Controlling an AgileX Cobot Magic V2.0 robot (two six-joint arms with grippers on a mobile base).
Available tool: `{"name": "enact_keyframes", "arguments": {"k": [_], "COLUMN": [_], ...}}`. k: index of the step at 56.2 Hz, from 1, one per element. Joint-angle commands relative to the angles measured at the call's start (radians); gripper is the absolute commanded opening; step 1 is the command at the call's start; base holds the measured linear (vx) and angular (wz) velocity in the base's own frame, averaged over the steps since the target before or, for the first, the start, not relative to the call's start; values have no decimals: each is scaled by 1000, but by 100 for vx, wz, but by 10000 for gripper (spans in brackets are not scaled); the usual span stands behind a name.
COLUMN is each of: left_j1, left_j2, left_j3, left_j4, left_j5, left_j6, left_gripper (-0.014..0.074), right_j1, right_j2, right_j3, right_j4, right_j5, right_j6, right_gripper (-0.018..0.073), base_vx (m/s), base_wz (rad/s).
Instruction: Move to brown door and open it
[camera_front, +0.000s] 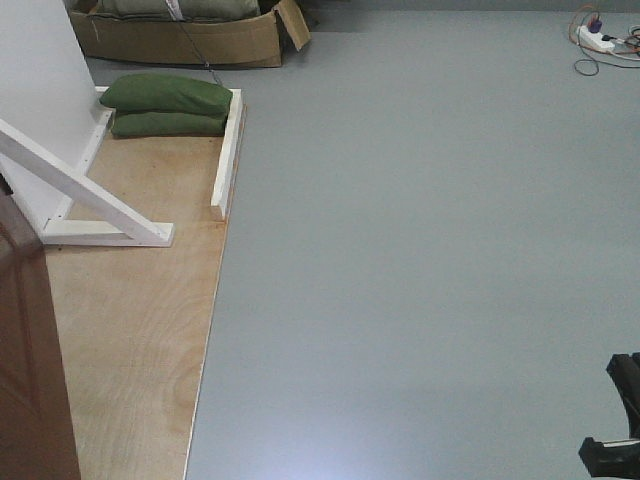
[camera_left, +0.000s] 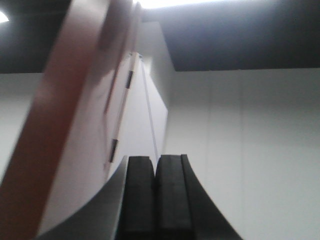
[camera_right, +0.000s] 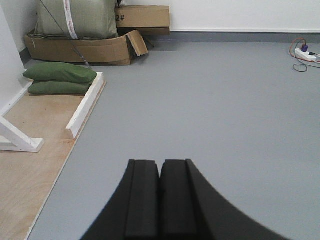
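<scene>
Door watch: brown door (camera_front: 30, 380) is looming near left, looking heavy and stiff (lever unseen, likely the best hold); left gripper (camera_left: 155, 195) and right gripper (camera_right: 160, 195) are sitting pinched together.

Two green sandbags (camera_front: 168, 105) stacked on the plywood base (camera_front: 130, 330) — cardboard box (camera_front: 180, 40) behind, power strip (camera_front: 596, 40) far right.

The left gripper (camera_left: 155, 159), a pair of flat black padded fingers, is angled steeply upward with its jaws pressed together. The right gripper (camera_right: 160, 162), of the same black padded build, points forward and slightly down, jaws likewise closed on nothing. A black arm segment (camera_front: 617, 420) shows at the front view's lower right edge.
</scene>
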Motion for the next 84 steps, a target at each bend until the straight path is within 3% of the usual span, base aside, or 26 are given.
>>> {"name": "enact_keyframes", "arguments": {"k": [1,13,21,29,36,84], "left_j1": [2,2,2,2,2,2], "left_j2": [22,53,98,125,148,242], "left_j3": [-55,-150,-221,-265,-284,-283], "left_j4": [-125,-483,-688,-801,-830,-827], "left_j5": [-84,-103,-153,-272,-361,-391], "left_j6": [138,497,629,669,668,668], "left_gripper": [-3,-3,-3,-3,-3,-3], "right_j1": [2,2,2,2,2,2], "right_j2": [-6,-6,-6,-6,-6,-6], "right_j3": [3,3,3,3,3,3], "right_j4": [-3,-3,-3,-3,-3,-3], "right_j5": [-77,-77,-77,-77,-77,-80], "right_j6": [-9,-9,-9,-9,-9,-9], "right_gripper": [0,0,0,0,0,0], "base_vx": [0,0,0,0,0,0], "base_wz": [0,0,0,0,0,0]}}
